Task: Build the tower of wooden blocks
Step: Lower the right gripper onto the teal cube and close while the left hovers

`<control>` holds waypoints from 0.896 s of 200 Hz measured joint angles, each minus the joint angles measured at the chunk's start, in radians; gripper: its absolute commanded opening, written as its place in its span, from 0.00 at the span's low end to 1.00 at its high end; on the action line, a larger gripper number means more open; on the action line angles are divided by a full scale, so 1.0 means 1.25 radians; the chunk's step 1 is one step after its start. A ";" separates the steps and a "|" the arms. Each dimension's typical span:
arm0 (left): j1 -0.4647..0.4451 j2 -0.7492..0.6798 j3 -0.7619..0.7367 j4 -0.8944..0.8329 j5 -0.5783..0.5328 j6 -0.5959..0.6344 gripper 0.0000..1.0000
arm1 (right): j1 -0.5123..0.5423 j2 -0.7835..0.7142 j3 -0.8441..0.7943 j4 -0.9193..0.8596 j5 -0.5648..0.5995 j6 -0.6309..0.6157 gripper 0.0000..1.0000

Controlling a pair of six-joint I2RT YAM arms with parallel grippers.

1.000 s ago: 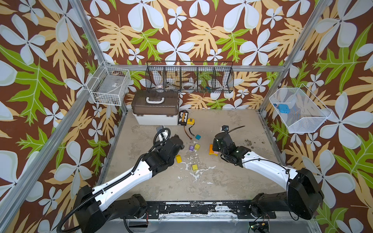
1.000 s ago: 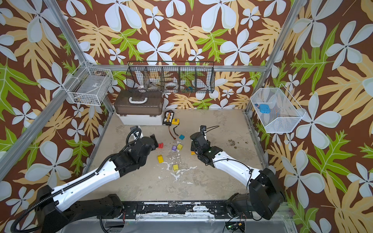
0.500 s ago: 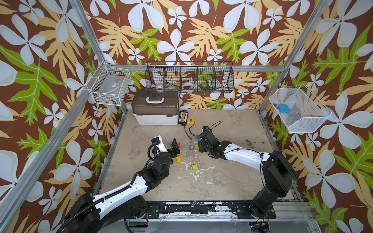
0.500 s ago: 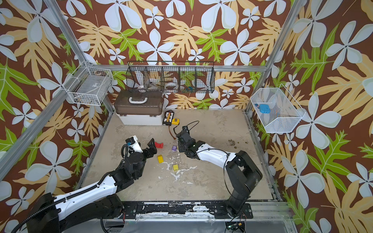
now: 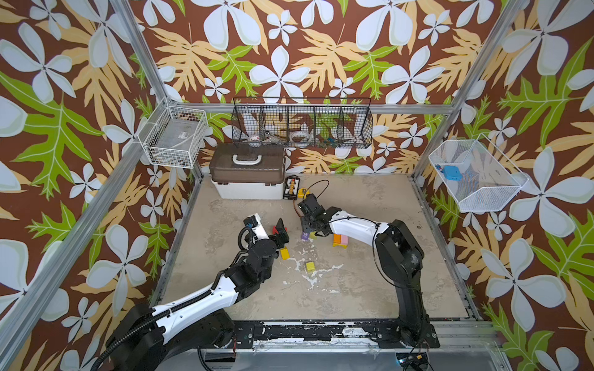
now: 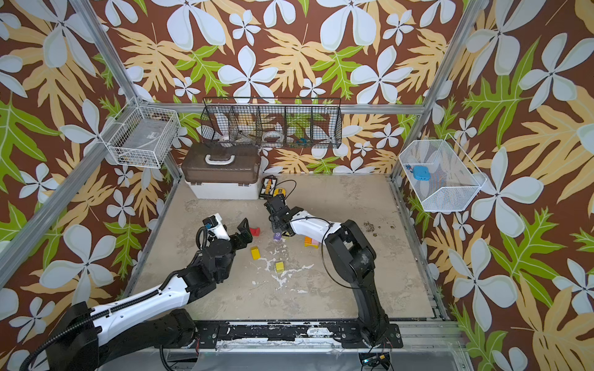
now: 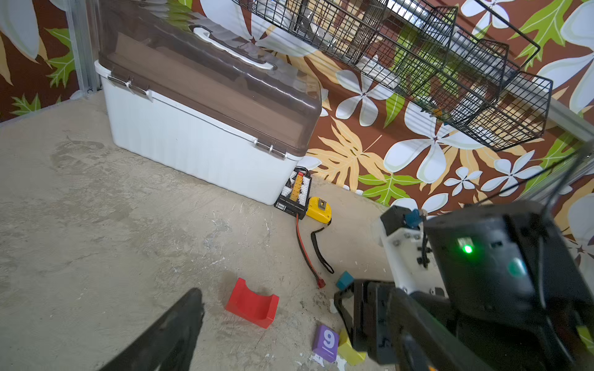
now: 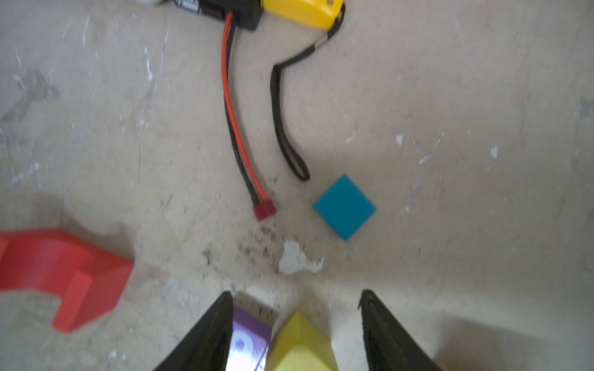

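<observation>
Right wrist view: right tool (image 8: pixel 297 294), released, straddles a yellow pointed block (image 8: pixel 299 347) beside a purple cube (image 8: pixel 249 340); left tool (image 5: pixel 282 233) released.

There's the red wooden arch block (image 7: pixel 252 303), solid colour! The purple wooden cube (image 7: pixel 326 342) shows a white 9. The yellow pointed wooden block (image 8: pixel 299 347) and teal wooden cube (image 8: pixel 344 207) are plain. And the brown wallpaper (image 5: pixel 295 41): white flowers, green and tan leaves.

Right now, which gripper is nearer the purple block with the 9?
Right. The right gripper is directly over the purple block; the left gripper is farther off, beside the red arch.
</observation>
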 measured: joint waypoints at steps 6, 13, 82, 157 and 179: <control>0.000 -0.002 -0.002 0.001 0.000 0.000 0.91 | -0.008 0.013 0.023 -0.005 0.000 0.000 0.64; 0.000 -0.002 -0.008 0.006 0.000 0.000 0.91 | -0.017 0.027 0.044 -0.011 0.001 0.000 0.64; 0.001 0.053 0.005 0.011 0.040 -0.003 0.89 | -0.090 0.069 0.057 0.016 -0.109 -0.089 0.66; 0.001 0.067 0.015 0.010 0.057 -0.003 0.89 | -0.089 0.154 0.128 0.022 -0.149 -0.136 0.64; 0.001 0.073 0.015 0.010 0.057 -0.003 0.88 | -0.087 0.154 0.127 0.017 -0.134 -0.138 0.62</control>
